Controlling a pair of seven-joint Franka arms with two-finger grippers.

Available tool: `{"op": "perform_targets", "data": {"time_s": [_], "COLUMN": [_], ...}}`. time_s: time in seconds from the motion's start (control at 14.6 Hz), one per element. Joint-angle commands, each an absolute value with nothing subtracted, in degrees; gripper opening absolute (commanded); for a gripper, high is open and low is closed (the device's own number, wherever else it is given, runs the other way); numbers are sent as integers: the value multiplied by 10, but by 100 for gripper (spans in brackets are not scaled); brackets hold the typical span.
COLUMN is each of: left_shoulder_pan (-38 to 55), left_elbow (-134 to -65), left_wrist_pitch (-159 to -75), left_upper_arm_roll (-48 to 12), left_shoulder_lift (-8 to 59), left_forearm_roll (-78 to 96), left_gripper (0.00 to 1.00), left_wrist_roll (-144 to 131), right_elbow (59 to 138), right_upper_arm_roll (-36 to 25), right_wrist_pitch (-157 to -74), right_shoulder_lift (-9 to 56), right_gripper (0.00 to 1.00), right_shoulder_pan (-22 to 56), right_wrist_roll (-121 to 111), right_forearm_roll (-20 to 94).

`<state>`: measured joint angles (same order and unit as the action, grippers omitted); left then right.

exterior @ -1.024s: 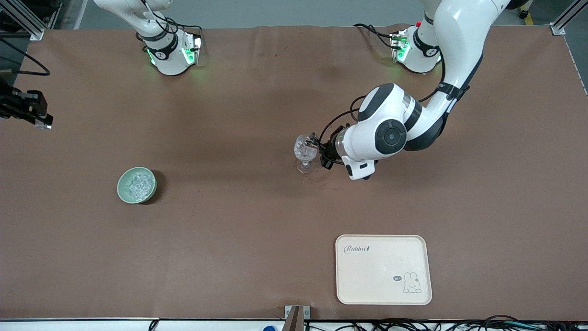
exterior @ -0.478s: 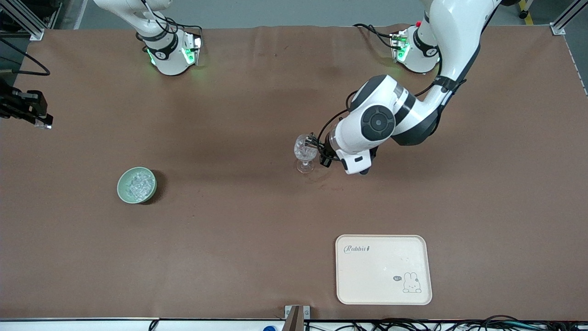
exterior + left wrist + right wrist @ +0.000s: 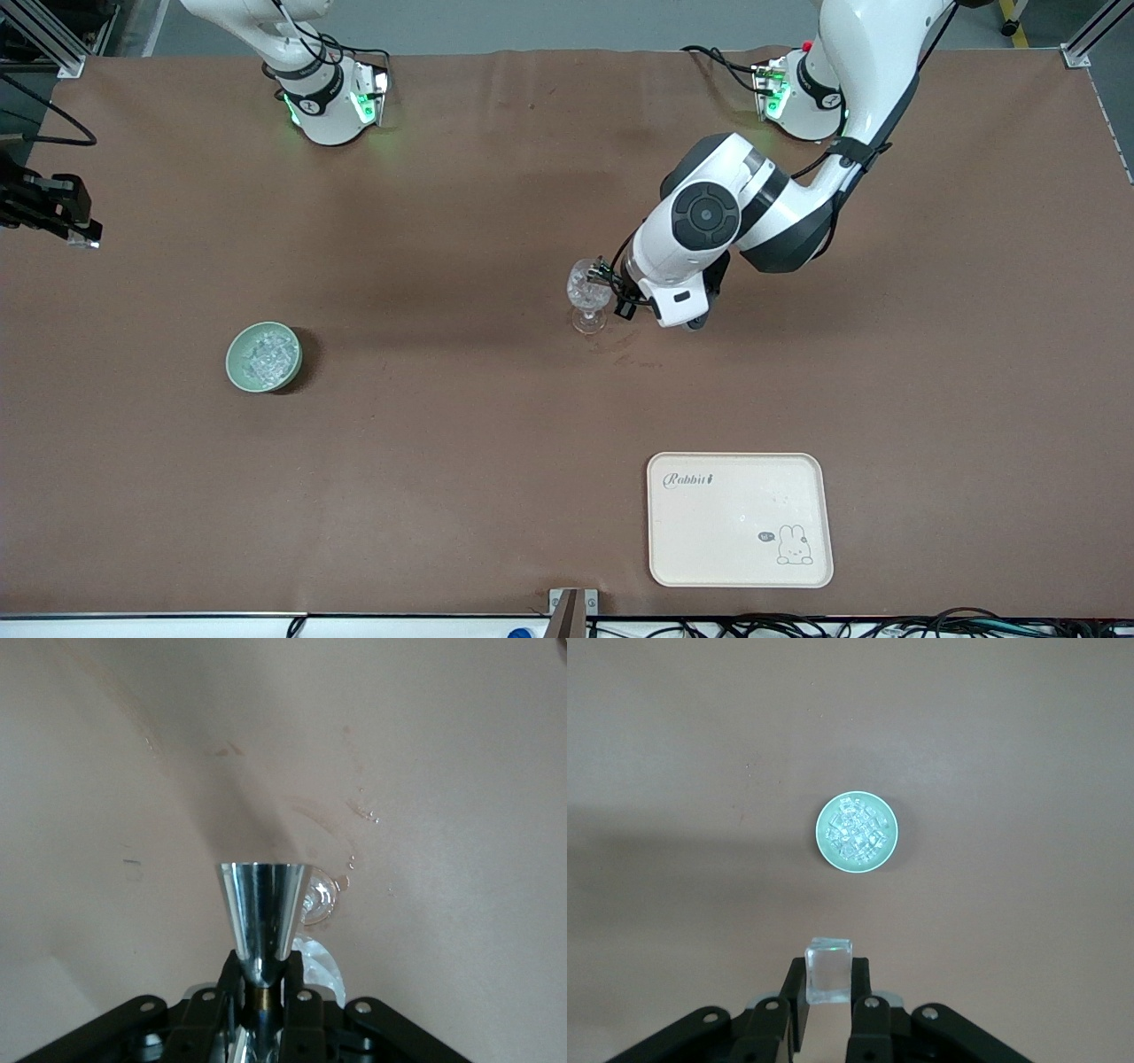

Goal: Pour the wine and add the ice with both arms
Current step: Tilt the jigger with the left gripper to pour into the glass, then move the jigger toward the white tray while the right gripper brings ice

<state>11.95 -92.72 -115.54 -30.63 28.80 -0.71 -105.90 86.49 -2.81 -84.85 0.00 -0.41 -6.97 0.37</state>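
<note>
A clear wine glass (image 3: 587,292) stands mid-table with ice (image 3: 586,282) glittering in its bowl. My left gripper (image 3: 611,285) is at its rim, shut on the stem of a shiny metal jigger (image 3: 263,904). That jigger hangs over the glass (image 3: 321,899) in the left wrist view, between the fingers of the left gripper (image 3: 263,973). My right gripper (image 3: 829,981) is partly in the front view, at the left edge. It is shut on a clear ice cube (image 3: 829,970), high over a green bowl (image 3: 823,843) full of ice (image 3: 856,831). Wine is out of view.
The green bowl (image 3: 234,365) sits toward the right arm's end of the table. A cream rabbit tray (image 3: 740,567) lies near the front edge. My black right gripper juts in at the right arm's end. Faint reddish stains (image 3: 226,750) mark the cloth.
The left arm's wrist and forearm have swung toward the bases while its gripper stays at the glass. The glass and the bowl have not moved.
</note>
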Motion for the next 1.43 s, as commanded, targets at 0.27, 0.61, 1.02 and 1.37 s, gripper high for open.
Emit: {"op": "perform_targets", "data": {"time_s": [0.27, 0.61, 1.02, 1.37], "left_shoulder_pan": [84, 19, -66, -105], "left_elbow": [-916, -896, -803, -747], "left_wrist_pitch": [-1150, -1150, -1155, -1200], "left_upper_arm_roll": [-304, -304, -302, -296], "left_shoulder_lift": [298, 315, 409, 496], "left_forearm_roll": [161, 299, 479, 629], "left_gripper": [0, 0, 0, 0], "left_wrist_roll": [-950, -879, -832, -743], "right_elbow": [883, 883, 884, 883], "right_upper_arm_roll": [-27, -23, -22, -22], "right_wrist_pitch": [-851, -852, -863, -937], "right_shoulder_lift": [-18, -18, -13, 39], "right_gripper": [6, 5, 5, 4], "right_shoulder_pan": [-7, 3, 161, 325], "right_wrist_roll": [-74, -58, 153, 321], "right_forearm_roll": [11, 11, 11, 11]}}
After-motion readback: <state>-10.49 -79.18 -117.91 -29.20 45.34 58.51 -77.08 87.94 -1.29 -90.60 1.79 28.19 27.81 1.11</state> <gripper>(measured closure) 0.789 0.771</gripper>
